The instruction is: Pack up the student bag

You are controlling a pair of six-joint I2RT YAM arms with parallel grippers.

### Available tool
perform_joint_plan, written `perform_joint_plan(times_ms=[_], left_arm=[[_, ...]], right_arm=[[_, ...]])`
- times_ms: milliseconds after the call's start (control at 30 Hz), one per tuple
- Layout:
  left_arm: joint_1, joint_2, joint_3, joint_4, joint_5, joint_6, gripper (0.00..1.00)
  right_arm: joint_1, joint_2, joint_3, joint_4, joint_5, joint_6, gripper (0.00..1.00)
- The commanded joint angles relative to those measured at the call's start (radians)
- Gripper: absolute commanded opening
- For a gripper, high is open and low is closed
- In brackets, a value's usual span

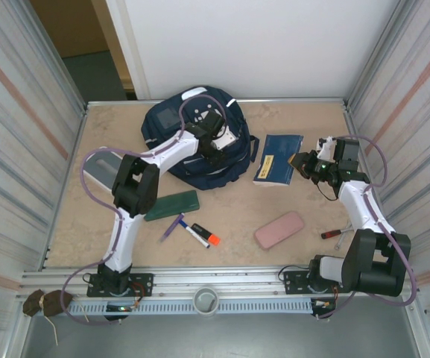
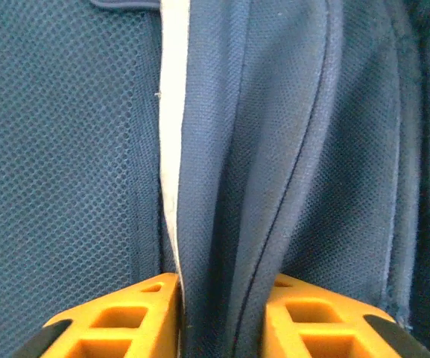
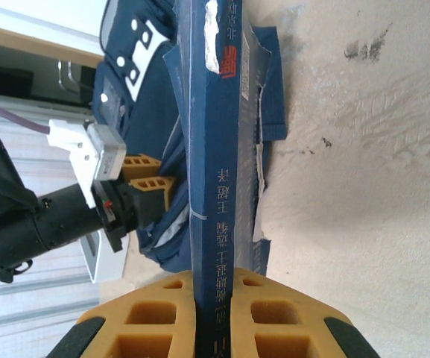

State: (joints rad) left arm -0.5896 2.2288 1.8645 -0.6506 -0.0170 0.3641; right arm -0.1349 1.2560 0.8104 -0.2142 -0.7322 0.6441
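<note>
Here, the left fingers (image 2: 136, 300), orange and ribbed, are pinching a raised fold of navy mesh fabric edged with a white stripe, and the fold is running up between them. That fold is part of the student bag (image 1: 174, 119), a large navy-blue fabric backpack with thin white stripes, which is lying flat at the far middle of the beige desk (image 1: 237, 205), close to the back wall.

The right fingers (image 3: 311, 317) are pressing together on one edge of a thin dark-blue booklet (image 1: 278, 159) with a yellow label, sitting just right of the bag. Whether it is lifting off the desk is unclear.

The bag is looking soft and floppy. It will probably sag and bunch rather than hold its shape, so a seam or the stiffer rim of the opening is likely the best place to grip. Whether the opening is unzipped cannot be told.

Nearer the arm bases are lying a flat dark green case (image 1: 174, 205), a rounded pink case (image 1: 279, 230), a purple pen (image 1: 174, 226), a marker (image 1: 202, 235) with an orange cap, and a small red-handled tool (image 1: 334, 233). The left arm (image 1: 162, 156) is stretching across the bag, probably crowding the booklet's way in.
</note>
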Motion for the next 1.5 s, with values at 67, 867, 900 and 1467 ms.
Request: perform_joint_plan(times_ms=[67, 867, 900, 1467], left_arm=[[0.036, -0.123, 0.008, 0.034, 0.147, -0.065, 0.15], [0.276, -0.229, 0.152, 0.135, 0.786, -0.343, 0.0], [0.279, -0.226, 0.16, 0.13, 0.793, -0.34, 0.0], [0.304, -0.173, 0.234, 0.108, 0.869, -0.352, 0.0]], right_arm=[[0.01, -0.017, 0.049, 0.01, -0.018, 0.051, 0.0], [0.4, 0.362, 0.317, 0.383, 0.136, 0.461, 0.0], [0.411, 0.397, 0.343, 0.386, 0.154, 0.462, 0.0], [0.552, 1.01, 0.916, 0.375, 0.422, 0.409, 0.22]])
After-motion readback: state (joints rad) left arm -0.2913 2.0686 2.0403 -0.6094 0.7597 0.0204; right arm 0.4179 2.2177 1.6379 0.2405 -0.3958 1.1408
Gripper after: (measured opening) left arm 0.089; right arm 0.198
